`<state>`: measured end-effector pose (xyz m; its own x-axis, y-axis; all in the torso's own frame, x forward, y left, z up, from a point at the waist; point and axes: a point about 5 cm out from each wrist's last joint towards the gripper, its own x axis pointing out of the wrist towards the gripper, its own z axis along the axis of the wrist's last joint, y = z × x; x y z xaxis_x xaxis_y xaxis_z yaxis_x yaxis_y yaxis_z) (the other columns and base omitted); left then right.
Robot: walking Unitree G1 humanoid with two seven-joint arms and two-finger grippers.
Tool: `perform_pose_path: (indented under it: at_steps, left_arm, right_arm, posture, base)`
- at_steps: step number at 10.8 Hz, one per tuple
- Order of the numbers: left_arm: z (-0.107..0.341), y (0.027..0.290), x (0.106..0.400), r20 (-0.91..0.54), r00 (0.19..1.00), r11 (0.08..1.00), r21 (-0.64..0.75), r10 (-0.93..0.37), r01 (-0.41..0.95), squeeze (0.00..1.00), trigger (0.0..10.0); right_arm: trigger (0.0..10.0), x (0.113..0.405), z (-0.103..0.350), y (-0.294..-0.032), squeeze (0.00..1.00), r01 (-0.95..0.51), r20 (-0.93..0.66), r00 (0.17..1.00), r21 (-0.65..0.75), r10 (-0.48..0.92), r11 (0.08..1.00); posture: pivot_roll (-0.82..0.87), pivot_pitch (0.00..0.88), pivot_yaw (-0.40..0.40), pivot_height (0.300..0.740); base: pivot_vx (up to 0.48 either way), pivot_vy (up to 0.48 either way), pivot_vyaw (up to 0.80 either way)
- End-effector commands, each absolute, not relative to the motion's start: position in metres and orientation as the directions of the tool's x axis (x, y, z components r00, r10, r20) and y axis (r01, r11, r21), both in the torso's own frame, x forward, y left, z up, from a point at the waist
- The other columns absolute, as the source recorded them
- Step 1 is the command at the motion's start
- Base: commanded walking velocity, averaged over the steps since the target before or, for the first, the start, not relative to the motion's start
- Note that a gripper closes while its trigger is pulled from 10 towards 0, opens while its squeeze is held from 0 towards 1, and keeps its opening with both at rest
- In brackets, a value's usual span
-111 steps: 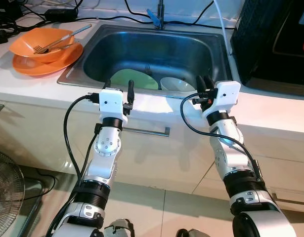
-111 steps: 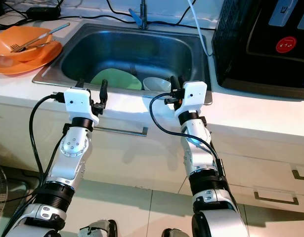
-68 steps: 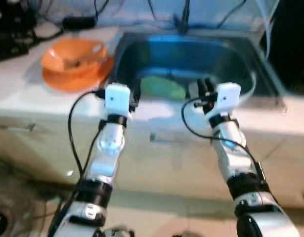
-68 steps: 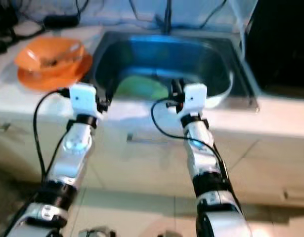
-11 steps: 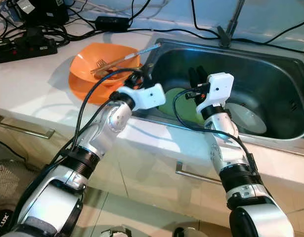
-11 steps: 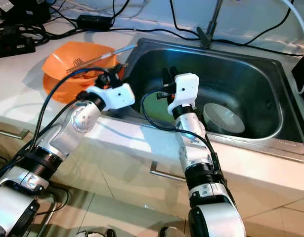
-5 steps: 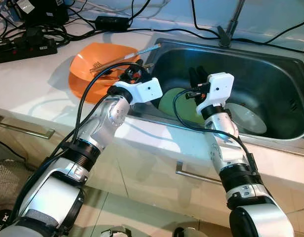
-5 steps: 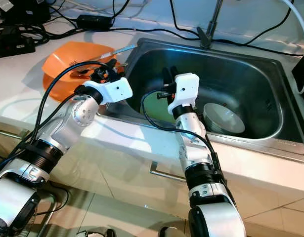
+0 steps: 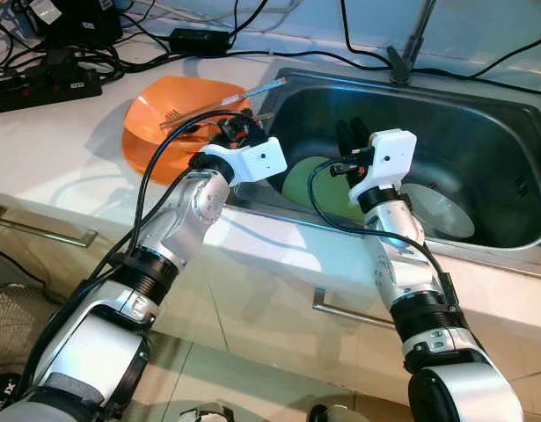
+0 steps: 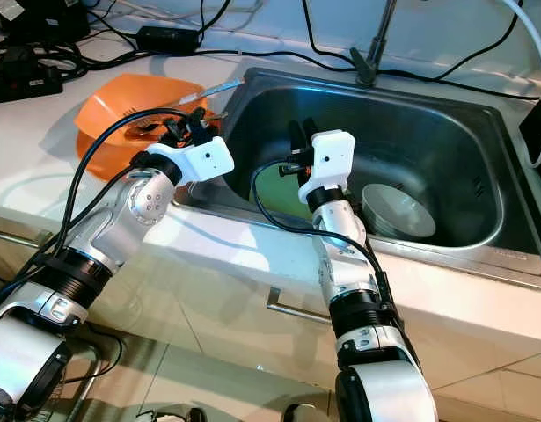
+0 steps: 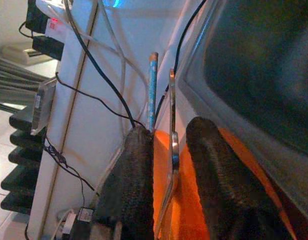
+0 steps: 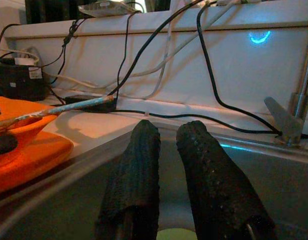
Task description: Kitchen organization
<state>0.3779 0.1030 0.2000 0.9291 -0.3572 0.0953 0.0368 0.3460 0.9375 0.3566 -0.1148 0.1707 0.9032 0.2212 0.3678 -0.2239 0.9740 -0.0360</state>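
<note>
While its right arm is waiting over the sink, the robot is reaching its left gripper (image 9: 228, 132) across the white counter (image 9: 68, 149) to the near rim of the orange bowl (image 9: 178, 110), apparently to lift the cutlery out of it. Seen from the left wrist, the two black fingers (image 11: 136, 185) are standing slightly apart with a metal utensil handle (image 11: 172, 135) running between them; whether they are already pinching it cannot be told. A blue-handled utensil (image 11: 152, 90) is lying just beside that handle, its end jutting past the bowl's rim toward the sink (image 9: 481, 105).

The orange bowl is sitting on an orange plate (image 9: 142, 158) beside the basin's left edge, and it is holding a fork (image 9: 175, 112) along with the long handles. Down in the steel basin, a green plate (image 9: 310, 180) is lying flat, with a white bowl (image 10: 391, 209) near it toward the right.

The right gripper (image 9: 349, 136) is hanging above the green plate, its fingers (image 12: 133, 170) drawn close together and gripping nothing. Power strips and tangled black cables (image 9: 68, 61) are crowding the back of the counter, and the tap's base (image 9: 400, 63) is standing behind the basin.
</note>
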Motion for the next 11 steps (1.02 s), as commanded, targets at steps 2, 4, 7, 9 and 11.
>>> perform_pose_path:
  at_steps: [2, 4, 7, 9, 11]
  left_arm:
    - [0.208, 0.102, 0.380, 0.111, 0.928, 0.345, 0.939, -0.355, 0.019, 0.00, 0.0]
    - [0.208, 0.102, 0.380, 0.112, 0.928, 0.346, 0.938, -0.356, 0.020, 0.00, 0.0]
    - [0.210, 0.102, 0.380, 0.120, 0.927, 0.352, 0.936, -0.355, 0.014, 0.00, 0.0]
    - [0.212, 0.101, 0.379, 0.130, 0.924, 0.356, 0.934, -0.360, 0.007, 0.00, 0.0]
    - [0.227, 0.094, 0.376, 0.192, 0.903, 0.402, 0.915, -0.383, -0.024, 0.00, 0.0]
  right_arm:
    - [10.0, 0.353, 0.150, -0.119, 0.00, -0.206, 0.306, 0.932, 0.005, 0.195, 0.978]
    - [10.0, 0.353, 0.149, -0.119, 0.00, -0.204, 0.302, 0.934, 0.004, 0.193, 0.979]
    - [10.0, 0.353, 0.149, -0.119, 0.00, -0.205, 0.300, 0.934, 0.003, 0.194, 0.979]
    - [10.0, 0.353, 0.149, -0.119, 0.00, -0.203, 0.300, 0.934, 0.003, 0.193, 0.979]
    - [10.0, 0.353, 0.149, -0.120, 0.00, -0.203, 0.300, 0.934, 0.003, 0.193, 0.979]
  posture:
    - [0.11, 0.077, 0.021, 0.740]
    - [0.11, 0.076, 0.019, 0.740]
    - [0.12, 0.076, 0.018, 0.740]
    - [0.12, 0.074, 0.017, 0.740]
    - [0.12, 0.076, 0.016, 0.740]
  base:
    - [0.000, 0.000, 0.00]
    - [0.000, 0.000, 0.00]
    - [0.000, 0.000, 0.00]
    - [0.000, 0.000, 0.00]
    - [0.000, 0.000, 0.00]
